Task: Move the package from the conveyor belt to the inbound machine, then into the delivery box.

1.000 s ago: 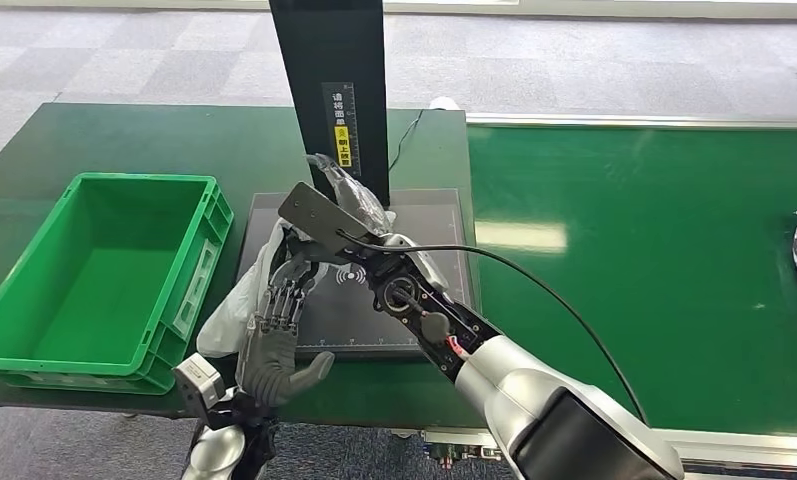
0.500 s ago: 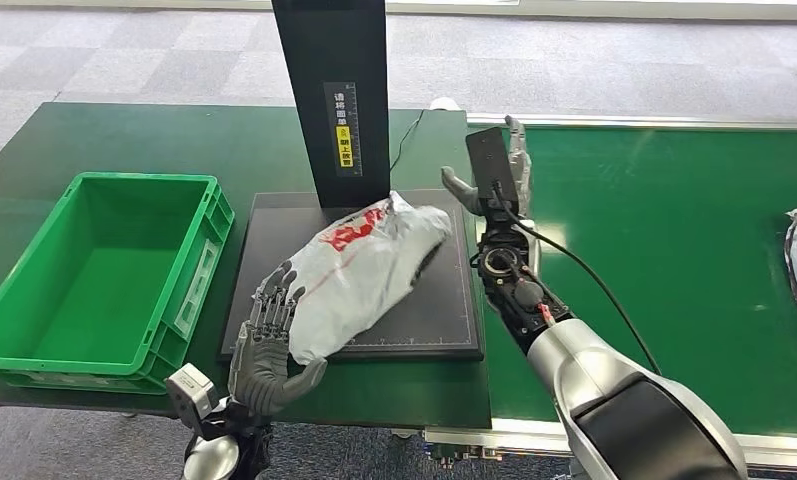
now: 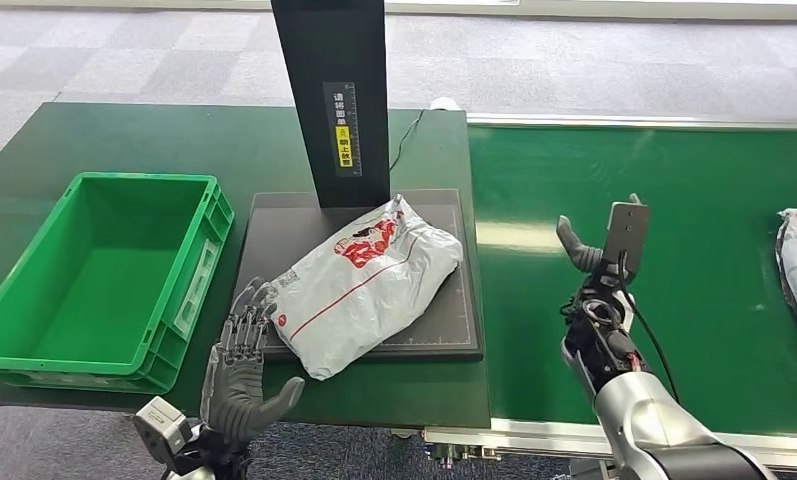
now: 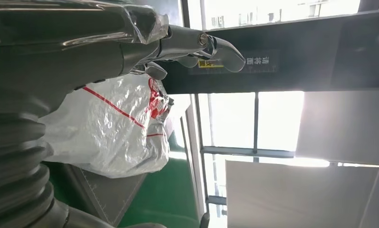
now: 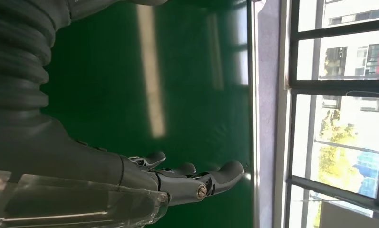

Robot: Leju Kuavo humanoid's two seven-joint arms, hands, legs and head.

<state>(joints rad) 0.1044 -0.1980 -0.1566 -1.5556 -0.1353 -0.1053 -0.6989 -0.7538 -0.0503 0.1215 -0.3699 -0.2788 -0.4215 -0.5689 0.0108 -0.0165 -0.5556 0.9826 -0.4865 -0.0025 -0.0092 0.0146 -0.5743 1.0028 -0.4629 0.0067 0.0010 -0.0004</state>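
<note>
Head view: package [image 3: 365, 284], soft crinkled white plastic bag with red print, lies on flat black scanner plate [image 3: 444, 330], long axis slanting away from left hand [image 3: 242, 362]. Left hand just beside its near corner, fingers spread, grasping nothing. Right hand [image 3: 602, 255] well apart over green belt [image 3: 694, 200], released. Green ribbed plastic box [image 3: 104, 270] beyond left hand, other side.

Left wrist view: bag just ahead of fingers [image 4: 211, 45].

Right wrist view: fingers [image 5: 197, 183] apart over smooth belt.
</note>
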